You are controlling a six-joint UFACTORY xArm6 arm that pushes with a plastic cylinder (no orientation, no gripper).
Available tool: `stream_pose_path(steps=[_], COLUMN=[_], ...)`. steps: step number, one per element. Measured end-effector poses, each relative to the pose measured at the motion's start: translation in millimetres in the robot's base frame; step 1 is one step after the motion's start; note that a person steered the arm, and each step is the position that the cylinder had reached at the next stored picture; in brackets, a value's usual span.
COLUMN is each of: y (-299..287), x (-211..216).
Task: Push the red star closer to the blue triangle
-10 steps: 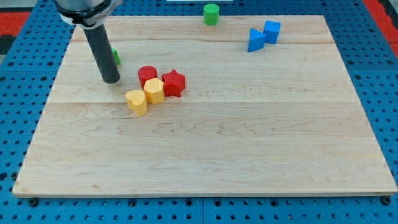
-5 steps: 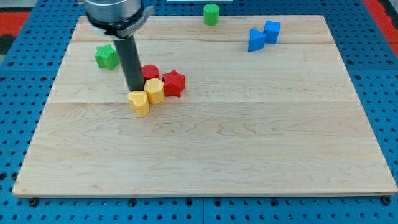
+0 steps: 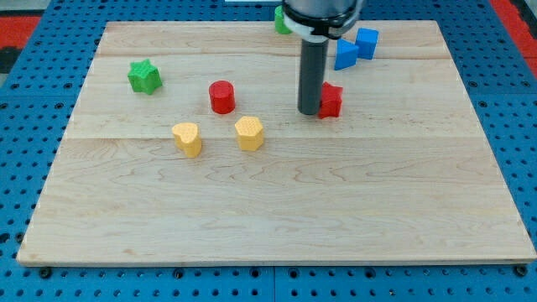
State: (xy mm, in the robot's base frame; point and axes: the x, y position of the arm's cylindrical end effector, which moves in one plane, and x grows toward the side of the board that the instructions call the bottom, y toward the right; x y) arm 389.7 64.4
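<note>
Camera view showed the red star lying toward the view's top right of the bench, partly hidden behind the dark rod, with my tip touching its left side. No end effector with jaws was present, only the straight rod, so nothing was spread, pressed together or pinched; contact was a plain side push.

Taking the red star as landmark: the blue triangle sat near it, above and slightly to the view's right, with a blue cube touching the triangle on its far side. A green cylinder stood above and to the left of the star, mostly hidden behind the arm. Well to the star's left lay a red cylinder; below and left of the star sat a yellow hexagonal block, and farther left a yellow heart. A green star lay far left, near the bench's edge.

By my judgement the push was well under way, the star being near but not beside the triangle. The next move called for shifting my tip below the star and pushing it toward the view's top, gently enough not to knock the triangle away
</note>
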Motion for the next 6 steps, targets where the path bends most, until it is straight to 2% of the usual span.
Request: stream_pose_path(steps=[1, 2, 3, 5, 6], y=[5, 5, 9, 49, 29], x=[-17, 10, 19, -3, -33])
